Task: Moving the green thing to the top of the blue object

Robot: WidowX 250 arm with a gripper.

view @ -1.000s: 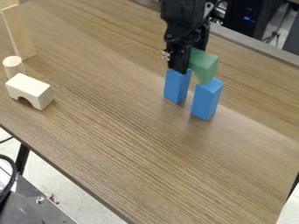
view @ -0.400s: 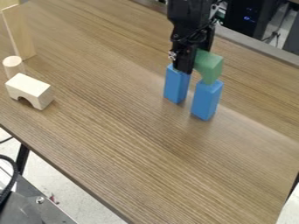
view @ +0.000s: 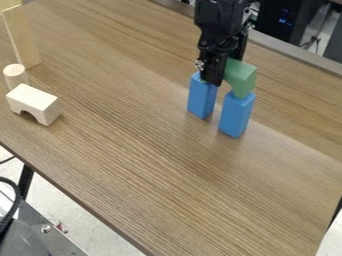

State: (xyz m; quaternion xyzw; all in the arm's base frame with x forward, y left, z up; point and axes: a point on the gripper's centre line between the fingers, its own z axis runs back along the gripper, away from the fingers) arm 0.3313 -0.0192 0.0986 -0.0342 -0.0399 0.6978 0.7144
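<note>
The likeliest trouble is a toppled support. The green block sits at the tops of two slim, upright blue blocks, the left one and the right one, which stand on the counter with a gap between them. Both are tall for their narrow feet, so a sideways nudge from the hand as it lets go could tip either. The hand comes down close above the left one, making that the one I would watch. If the green block is off centre, or one end is not fully seated, it could tilt or drop once the grip goes. Opening unevenly, or lifting before it is free, could drag it along and take a support with it.

The green block is a muted, plain green, with flat faces and crisp edges. Its underside looks hollowed, like a small bridge, with the visible end reaching down to the right blue block. A scrap of green also shows by the top of the left one; the hand covers most of that end, so I can't say for certain that it rests there.

The hand is closed on the green block around its middle, one finger on the near side. Placement looks nearly done: a gentle release, then a straight lift, should be what remains.
</note>
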